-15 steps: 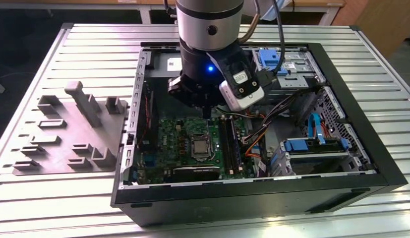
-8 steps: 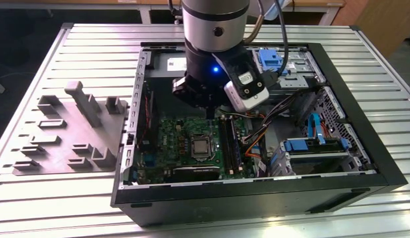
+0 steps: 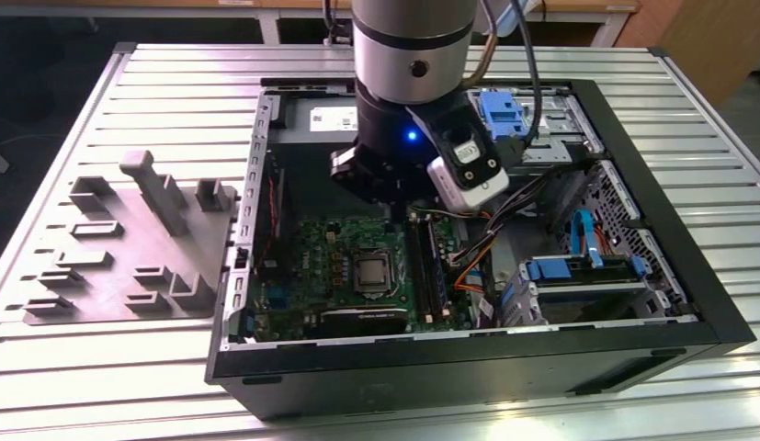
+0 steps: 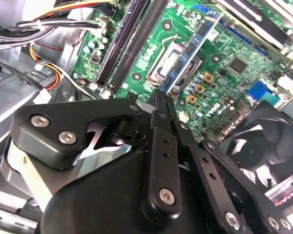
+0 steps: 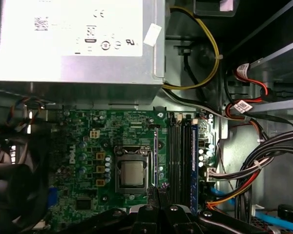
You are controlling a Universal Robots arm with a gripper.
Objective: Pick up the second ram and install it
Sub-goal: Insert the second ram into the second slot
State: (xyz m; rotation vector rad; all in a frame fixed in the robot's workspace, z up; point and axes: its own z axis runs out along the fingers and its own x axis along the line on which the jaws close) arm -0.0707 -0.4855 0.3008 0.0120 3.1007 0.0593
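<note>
One ram [image 4: 191,48], likely light, stiff and fragile, hangs clamped between the closed fingers of the gripper [image 4: 162,96] over the motherboard [image 4: 225,38], best held by its edges.

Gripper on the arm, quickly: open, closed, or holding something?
Gripper: closed, pinching one end of the long, flat blue-green ram circuit strip.

Exterior view: case [image 3: 478,363] on table [image 3: 171,83], fixture plate [image 3: 110,276] at its 9 o'clock. Motherboard [image 3: 318,248] inside, drive cage [image 3: 588,294] at 3 o'clock. Gripper [image 4: 162,100] holds the second ram [image 4: 196,44] over the board.
</note>
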